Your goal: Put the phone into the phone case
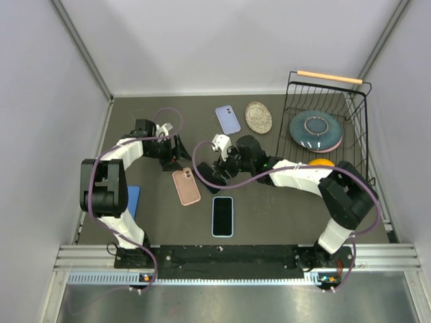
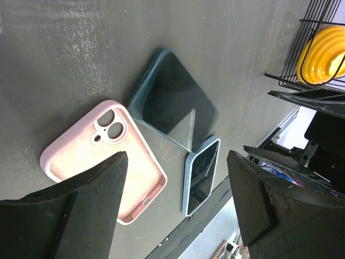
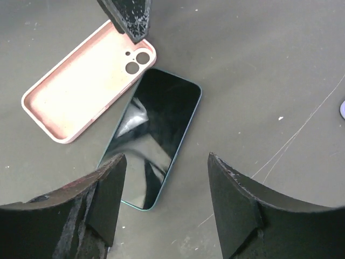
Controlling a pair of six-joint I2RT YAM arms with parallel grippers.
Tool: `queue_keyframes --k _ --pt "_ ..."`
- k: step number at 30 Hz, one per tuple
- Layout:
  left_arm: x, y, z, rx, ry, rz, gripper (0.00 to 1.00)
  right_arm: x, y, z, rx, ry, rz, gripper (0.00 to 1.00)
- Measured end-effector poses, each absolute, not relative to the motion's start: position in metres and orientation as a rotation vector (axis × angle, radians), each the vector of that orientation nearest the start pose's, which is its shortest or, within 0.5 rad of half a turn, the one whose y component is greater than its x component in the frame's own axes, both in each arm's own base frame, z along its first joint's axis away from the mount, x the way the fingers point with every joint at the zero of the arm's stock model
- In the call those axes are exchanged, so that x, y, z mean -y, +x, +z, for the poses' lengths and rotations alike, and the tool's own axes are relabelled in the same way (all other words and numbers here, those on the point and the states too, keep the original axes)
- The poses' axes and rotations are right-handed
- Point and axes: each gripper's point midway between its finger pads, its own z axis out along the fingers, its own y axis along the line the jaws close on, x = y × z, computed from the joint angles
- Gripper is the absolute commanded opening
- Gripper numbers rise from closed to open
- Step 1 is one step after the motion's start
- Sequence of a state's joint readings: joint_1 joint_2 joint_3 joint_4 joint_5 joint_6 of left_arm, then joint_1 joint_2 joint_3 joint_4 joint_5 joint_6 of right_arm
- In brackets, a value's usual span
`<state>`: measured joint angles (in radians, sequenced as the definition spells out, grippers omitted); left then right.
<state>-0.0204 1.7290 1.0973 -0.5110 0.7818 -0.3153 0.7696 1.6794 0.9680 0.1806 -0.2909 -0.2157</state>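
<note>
Presently, both arms are low over the middle of the dark grey tabletop [image 1: 283, 215]. The right fingers [image 3: 240, 216] are spread wide with nothing between them. The left fingers [image 2: 89, 216] are spread too, and empty.

- Task's thing: the dark teal-edged phone [image 3: 153, 135] lies flat, screen up, directly under the right fingers and reaching ahead of them.
- Its long axis runs diagonally in the right wrist view, from the gap between the fingers up toward the camera-hole end of the case.
- The right arm is clearly the nearer one. In my judgement the fingers sit roughly across the phone's width, so little turning is needed before a pinch on its long edges.
- Pale pink soft phone case [image 3: 81, 81]: hollow side up, empty, camera cutouts toward the phone. Its corner is just beside the phone's upper corner; I cannot tell if they touch.
- The left fingers hover over the camera-hole end of the case, which I read as placed to steady it.
- A second, light-blue-edged phone [image 1: 223, 216] lies screen up nearer the arm bases, apart from the case.
- A lavender phone-shaped piece [image 1: 228, 119] lies at the far side; I cannot tell whether it is a phone or a case.
- Black wire dish rack [image 1: 289, 101], far right: holds a blue glazed plate [image 1: 315, 130] and a yellow ribbed object [image 2: 323, 51].
</note>
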Motion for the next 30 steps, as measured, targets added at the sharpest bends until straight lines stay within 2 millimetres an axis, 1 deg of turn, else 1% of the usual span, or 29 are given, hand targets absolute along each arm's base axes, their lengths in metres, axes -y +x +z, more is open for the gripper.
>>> queue_keyframes --k 4,6,7,8,10,11,13,14,15,17,20,23,26,30 --pt "0.139 0.334 0.088 -2.636 -0.159 -1.16 0.8 -0.355 0.306 0.106 -1.778 -1.159 0.642 0.36" --pt "0.139 0.333 0.087 -2.641 -0.163 -1.153 0.79 -0.356 0.306 0.101 -1.787 -1.165 0.642 0.44" --pt "0.138 0.333 0.086 -2.644 -0.166 -1.147 0.79 -0.355 0.306 0.095 -1.801 -1.168 0.638 0.48" --pt "0.137 0.333 0.085 -2.65 -0.171 -1.139 0.79 -0.355 0.306 0.09 -1.817 -1.169 0.634 0.56" --pt "0.134 0.333 0.083 -2.66 -0.186 -1.105 0.8 -0.351 0.306 0.073 -1.881 -1.168 0.622 0.65" --pt "0.132 0.334 0.082 -2.666 -0.2 -1.079 0.8 -0.35 0.306 0.066 -1.916 -1.162 0.615 0.73" --pt "0.126 0.336 0.084 -2.667 -0.23 -1.019 0.8 -0.349 0.307 0.055 -1.981 -1.145 0.602 0.77" --pt "0.122 0.338 0.085 -2.662 -0.248 -0.991 0.8 -0.349 0.309 0.053 -1.997 -1.134 0.594 0.8" --pt "0.117 0.34 0.088 -2.652 -0.276 -0.954 0.8 -0.349 0.311 0.052 -2.016 -1.114 0.582 0.81" --pt "0.1 0.344 0.094 -2.62 -0.354 -0.882 0.8 -0.349 0.315 0.054 -2.039 -1.079 0.556 0.86" --pt "0.069 0.347 0.102 -2.56 -0.492 -0.777 0.8 -0.35 0.319 0.059 -2.058 -1.042 0.522 0.89" --pt "0.045 0.345 0.105 -2.515 -0.603 -0.702 0.8 -0.357 0.318 0.062 -2.072 -1.031 0.497 0.91" --pt "0.034 0.343 0.108 -2.491 -0.651 -0.667 0.79 -0.367 0.313 0.062 -2.091 -1.041 0.481 0.91" --pt "0.032 0.343 0.11 -2.479 -0.66 -0.663 0.79 -0.379 0.306 0.053 -2.127 -1.066 0.46 0.91"
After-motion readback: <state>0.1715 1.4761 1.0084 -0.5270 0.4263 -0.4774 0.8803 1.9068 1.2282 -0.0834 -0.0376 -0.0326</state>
